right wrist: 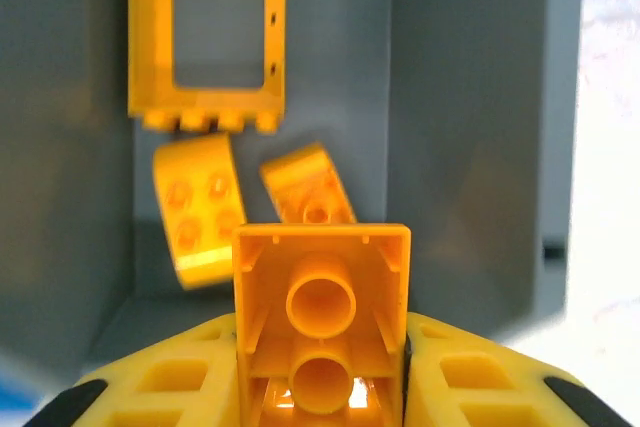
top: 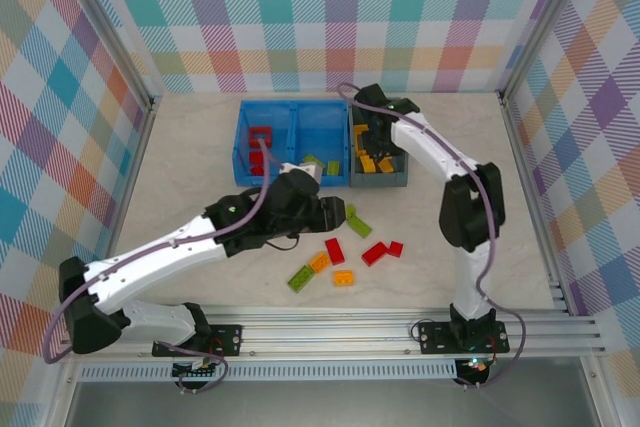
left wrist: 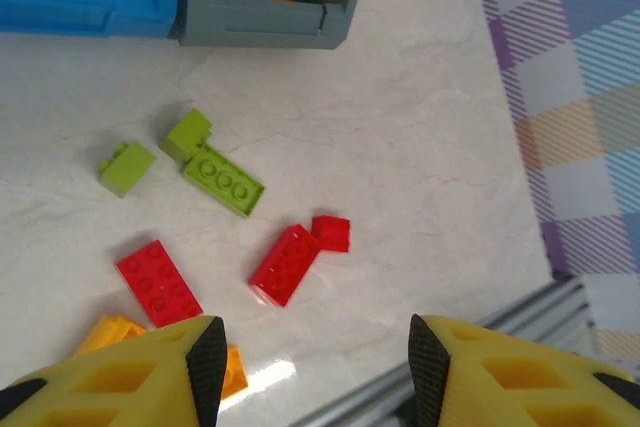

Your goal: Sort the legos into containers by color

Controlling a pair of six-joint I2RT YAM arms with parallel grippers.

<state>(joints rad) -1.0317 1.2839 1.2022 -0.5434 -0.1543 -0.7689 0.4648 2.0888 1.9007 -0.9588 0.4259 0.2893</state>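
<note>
**Pale surface** (top: 190,177) carrying, at its far side, a blue bin (top: 325,132) of two compartments, with red bricks (top: 258,160) in the left and what appear to be green bricks (top: 333,167) in the right. A grey bin (right wrist: 460,97) stands just beside its right wall.

**Right fingers** (right wrist: 170,387), over the grey bin, clamp a yellow brick (right wrist: 320,277). Below it lie a yellow frame (right wrist: 207,37) and two yellow pieces (right wrist: 198,207).

**Left fingers** (left wrist: 150,377), parted and empty, hang over loose legos (left wrist: 285,264), red, green and orange, lying on the surface in front of the bins.
</note>
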